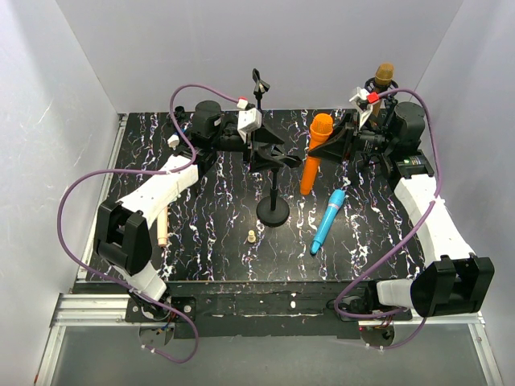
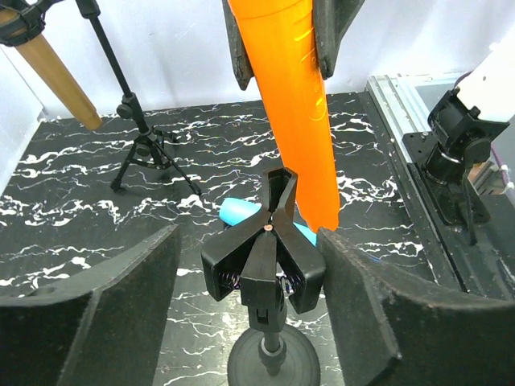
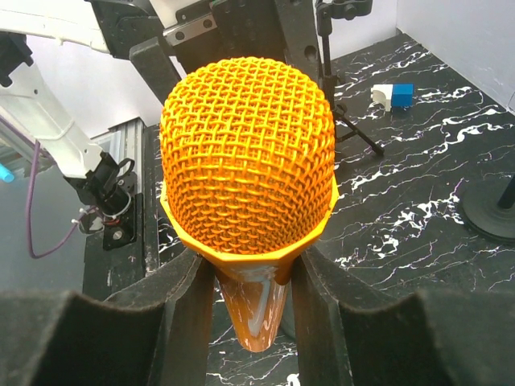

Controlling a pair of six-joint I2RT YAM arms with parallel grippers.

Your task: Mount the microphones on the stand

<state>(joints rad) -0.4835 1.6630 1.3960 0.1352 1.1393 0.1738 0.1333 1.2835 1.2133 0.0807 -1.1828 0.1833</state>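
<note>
My right gripper point(image 1: 334, 145) is shut on the orange microphone point(image 1: 315, 154) just below its mesh head point(image 3: 249, 161) and holds it tilted above the table. Its lower end hangs close to the black spring clip point(image 2: 269, 257) on top of the round-base stand point(image 1: 273, 211). My left gripper point(image 2: 249, 305) is open, with one finger on each side of that clip. The light blue microphone point(image 1: 328, 221) lies on the table. The light beige microphone point(image 1: 162, 225) lies partly under my left arm. The golden-brown microphone point(image 1: 384, 76) sits in a tripod stand at the back right.
A second tripod stand point(image 1: 259, 80) is at the back centre. A tiny beige peg point(image 1: 251, 236) stands near the round base. A small white-and-blue block point(image 3: 393, 95) lies on the marbled black table point(image 1: 217, 257). White walls enclose three sides.
</note>
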